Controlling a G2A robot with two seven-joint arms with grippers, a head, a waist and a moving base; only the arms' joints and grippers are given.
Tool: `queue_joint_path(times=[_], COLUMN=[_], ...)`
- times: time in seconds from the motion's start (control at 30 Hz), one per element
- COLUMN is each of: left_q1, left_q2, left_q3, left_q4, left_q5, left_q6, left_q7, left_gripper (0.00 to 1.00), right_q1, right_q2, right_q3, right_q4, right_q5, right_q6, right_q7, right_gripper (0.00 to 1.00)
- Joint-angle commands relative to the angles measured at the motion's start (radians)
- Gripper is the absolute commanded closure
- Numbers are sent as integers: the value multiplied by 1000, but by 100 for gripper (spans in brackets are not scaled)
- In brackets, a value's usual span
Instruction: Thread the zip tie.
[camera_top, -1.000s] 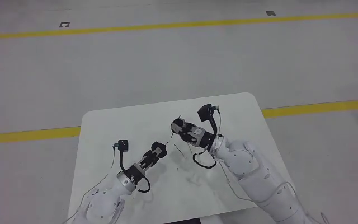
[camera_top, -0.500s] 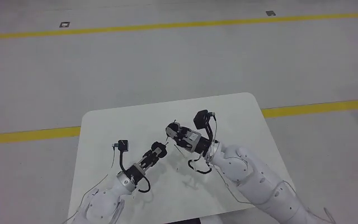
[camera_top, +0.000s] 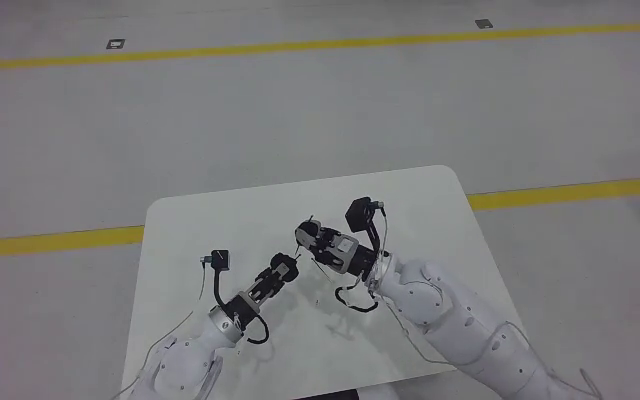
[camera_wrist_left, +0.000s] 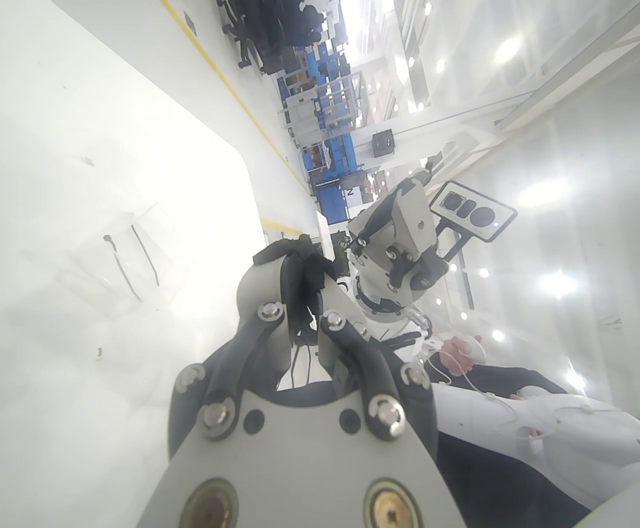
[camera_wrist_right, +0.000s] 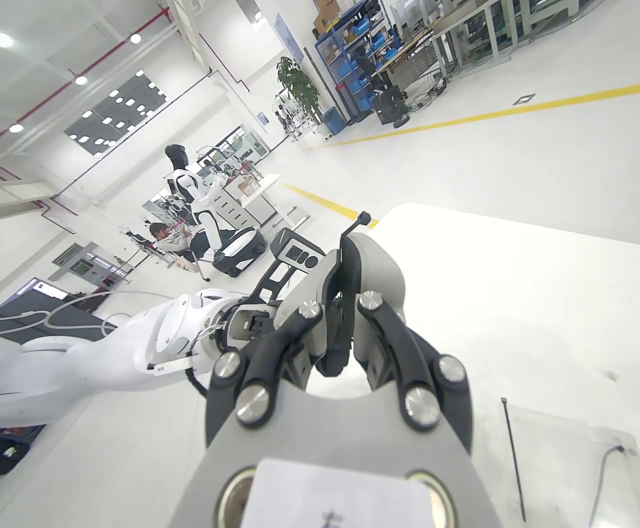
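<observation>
A thin black zip tie (camera_wrist_right: 363, 219) sticks out past my right gripper's fingertips with its square head free, and the strip is pinched between the pads. My right gripper (camera_top: 306, 234) is shut on it and hangs above the middle of the white table (camera_top: 200, 230). Just below and to its left in the top view, my left gripper (camera_top: 285, 263) points up at it with its fingers (camera_wrist_left: 270, 280) pressed together; what they pinch is hidden behind the black pads. The left wrist view has the right gripper (camera_wrist_left: 400, 235) close ahead.
A clear plastic tray (camera_wrist_right: 565, 435) lies on the table near the grippers and holds spare zip ties (camera_wrist_right: 512, 460); the left wrist view also has this tray (camera_wrist_left: 120, 260). The table's rounded far corner (camera_wrist_right: 400, 210) is close behind. A person sits far off in the room.
My right gripper has moved left and slightly down, closing the gap to the left gripper's tip. The left arm has stayed in place.
</observation>
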Motion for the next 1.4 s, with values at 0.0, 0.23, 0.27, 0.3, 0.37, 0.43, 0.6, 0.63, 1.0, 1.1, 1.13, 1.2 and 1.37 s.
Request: queue_joint_path(times=[0.0,0.23,0.27,0.3,0.37,0.43,0.6,0.63,1.0,1.1,1.13,1.2,1.37], left_q1=[0,0,0,0,0,0,0,0,0,0,0,0,0], left_q2=[0,0,0,0,0,0,0,0,0,0,0,0,0], left_q3=[0,0,0,0,0,0,0,0,0,0,0,0,0], left_q4=[0,0,0,0,0,0,0,0,0,0,0,0,0], left_q5=[0,0,0,0,0,0,0,0,0,0,0,0,0], left_q6=[0,0,0,0,0,0,0,0,0,0,0,0,0], left_q7=[0,0,0,0,0,0,0,0,0,0,0,0,0], left_gripper=[100,100,100,100,100,100,100,100,100,100,100,100,100], right_q1=[-7,-33,-33,-33,-29,-23,6,11,76,90,94,100,106], right_q2=[-1,11,14,17,23,28,41,44,68,75,78,82,98], right_q3=[6,7,5,2,-8,-18,-55,-62,-148,-167,-173,-179,-194], right_q4=[5,-4,-4,-3,-1,6,33,37,87,96,99,102,91], right_q5=[-22,-57,-63,-68,-74,-72,-56,-53,-34,-32,-31,-25,-16], right_q6=[-1,-1,-1,-1,-1,-1,-1,-1,-1,-1,-1,-1,-1], right_q7=[-15,-69,-75,-84,-107,-124,-155,-159,-204,-216,-222,-235,-276], right_gripper=[100,100,100,100,100,100,100,100,100,100,100,100,100])
